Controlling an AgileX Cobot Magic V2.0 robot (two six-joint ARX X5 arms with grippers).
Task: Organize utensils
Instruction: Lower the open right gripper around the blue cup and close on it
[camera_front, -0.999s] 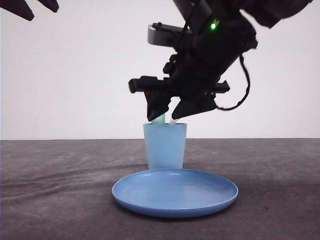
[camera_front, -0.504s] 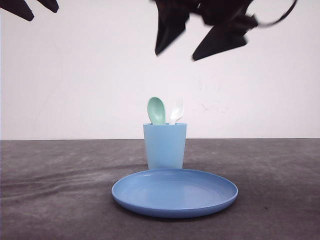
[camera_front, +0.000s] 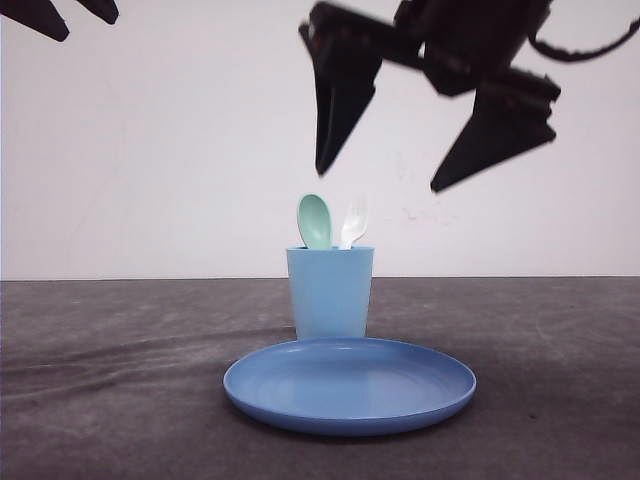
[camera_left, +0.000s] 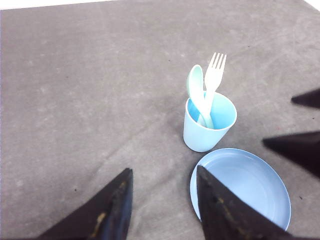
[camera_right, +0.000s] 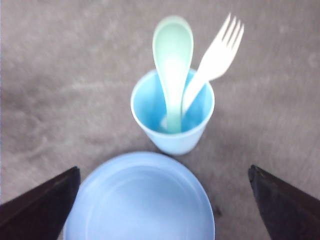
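spoon (camera_front: 314, 221) and fork (camera_front: 353, 221) stand together in the cup (camera_front: 330, 292), behind the plate (camera_front: 349, 384). right claw (camera_front: 393, 175) hangs above, wide open, empty; a careless drop could tip the cup. left claw (camera_left: 162, 187) also open, empty.

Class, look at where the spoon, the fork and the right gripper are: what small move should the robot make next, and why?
Probably lift the right gripper clear and retract it. The mint-green spoon and white fork both stand in the light blue cup, and the open fingers hold nothing, so the utensils look organized.
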